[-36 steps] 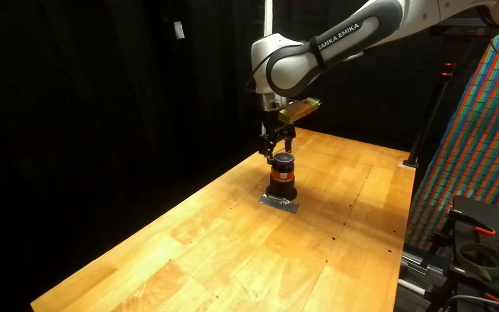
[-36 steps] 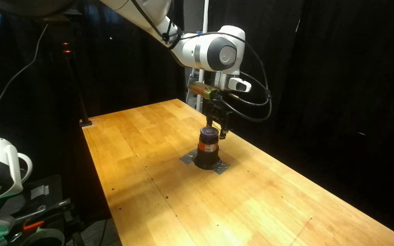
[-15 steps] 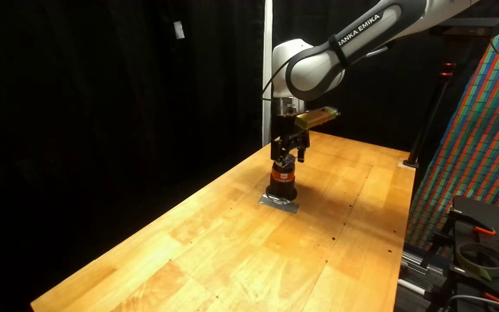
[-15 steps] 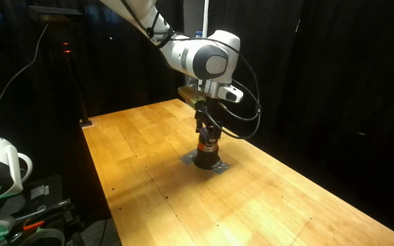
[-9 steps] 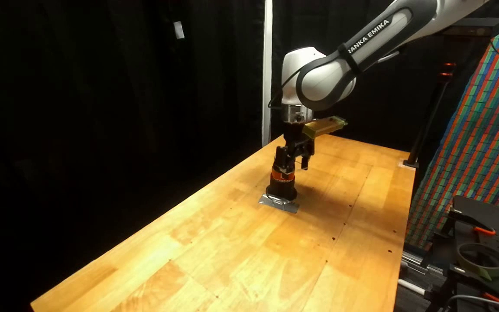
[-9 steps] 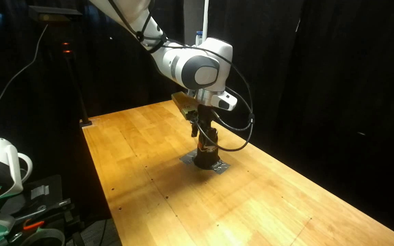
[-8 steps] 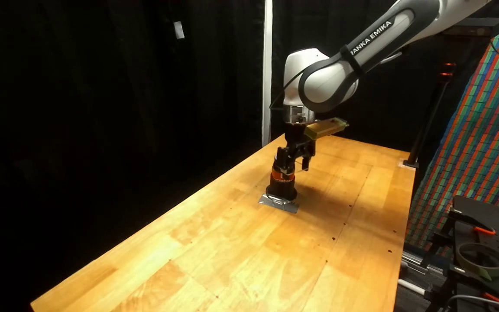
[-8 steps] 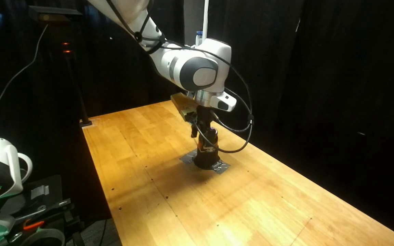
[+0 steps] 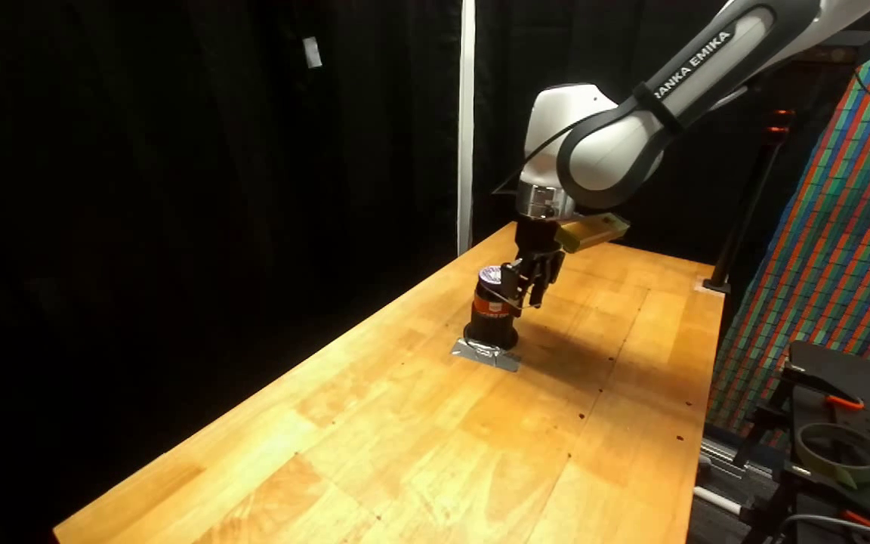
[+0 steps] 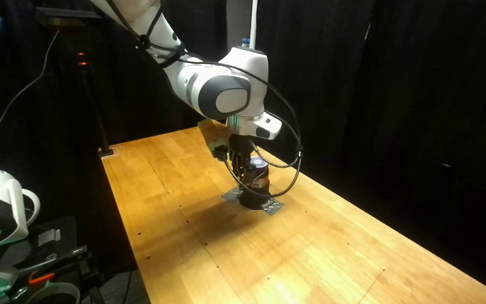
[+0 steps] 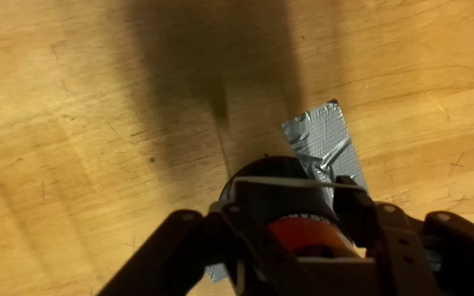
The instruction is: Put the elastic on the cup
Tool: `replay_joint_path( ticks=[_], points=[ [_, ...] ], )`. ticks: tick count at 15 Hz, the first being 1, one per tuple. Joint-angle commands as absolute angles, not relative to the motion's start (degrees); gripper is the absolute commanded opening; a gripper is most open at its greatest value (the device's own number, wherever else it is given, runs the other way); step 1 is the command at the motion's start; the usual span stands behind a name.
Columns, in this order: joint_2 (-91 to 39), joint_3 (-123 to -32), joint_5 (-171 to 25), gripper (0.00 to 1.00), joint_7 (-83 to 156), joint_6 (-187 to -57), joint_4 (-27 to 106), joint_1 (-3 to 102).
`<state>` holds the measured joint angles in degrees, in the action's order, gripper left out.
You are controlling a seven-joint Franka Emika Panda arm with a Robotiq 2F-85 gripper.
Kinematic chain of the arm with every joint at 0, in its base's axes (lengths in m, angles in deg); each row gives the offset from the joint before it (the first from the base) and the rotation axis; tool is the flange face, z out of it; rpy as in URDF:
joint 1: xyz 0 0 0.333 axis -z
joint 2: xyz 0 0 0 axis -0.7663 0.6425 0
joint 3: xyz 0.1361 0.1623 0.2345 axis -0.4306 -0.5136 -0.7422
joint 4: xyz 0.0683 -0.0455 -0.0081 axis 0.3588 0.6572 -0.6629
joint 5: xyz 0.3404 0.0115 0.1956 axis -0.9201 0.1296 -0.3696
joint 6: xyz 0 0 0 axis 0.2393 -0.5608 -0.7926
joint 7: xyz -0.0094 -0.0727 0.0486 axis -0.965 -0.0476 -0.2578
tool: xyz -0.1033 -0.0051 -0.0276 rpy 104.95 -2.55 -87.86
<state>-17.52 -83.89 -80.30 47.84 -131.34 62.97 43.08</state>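
In the wrist view, the black jointed robot hand (image 11: pixel 288 196) has its two fingers (image 11: pixel 354 209) spread apart, with a thin, pale, cord-like elastic (image 11: pixel 286 181) stretched from one to the other. The strand crosses in front of the flared black base of an upright, dark cylindrical cup (image 11: pixel 298 230) with an orange-red printed label. A second pale strand shows by the label; I cannot tell whether it belongs to the same loop. Crinkled silver-grey tape (image 11: pixel 325 135) runs from the cup's base onto the pale wooden desk (image 11: pixel 76 172).

In an exterior view, the hand (image 9: pixel 526 305) is just right of the cup, its fingertips lower than the cup's top; whether they touch the cup I cannot tell. The elastic slants down across the cup's side toward the fingers. A white-and-grey robot arm (image 9: pixel 609 162) reaches in from above and right of the cup, with a yellow-green block (image 9: pixel 592 232) near its wrist.

In an exterior view, the hand is just left of the cup (image 10: pixel 261 180), whose round purplish-white top shows. A looped black cable (image 10: pixel 299 151) passes in front of the cup's lower part. Black curtains (image 10: pixel 416 126) hang beyond the cup.
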Motion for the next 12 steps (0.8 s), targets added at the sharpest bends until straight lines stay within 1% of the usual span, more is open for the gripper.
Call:
replay_joint_path(
  ticks=[1,2,3,5,7,9,12],
  points=[
    [-24.66,-84.43,-80.46,0.27,47.52,-141.35,74.03,42.16],
    [-25.7,-84.34,-79.96,0.18,47.84,-144.85,76.1,41.69],
    [-26.5,-84.05,-79.44,0.11,48.49,-148.56,78.01,41.1],
    [-27.62,-83.48,-78.35,0.05,48.98,-156.07,81.59,40.13],
    [-28.01,-80.58,-75.82,0.01,51.6,-165.05,85.09,37.63],
    [-27.7,-75.82,-73.17,0.06,54.65,-174.21,87.98,33.77],
    [-25.15,-64.89,-76.64,0.06,53.79,-187.89,90.34,24.05]
  ],
)
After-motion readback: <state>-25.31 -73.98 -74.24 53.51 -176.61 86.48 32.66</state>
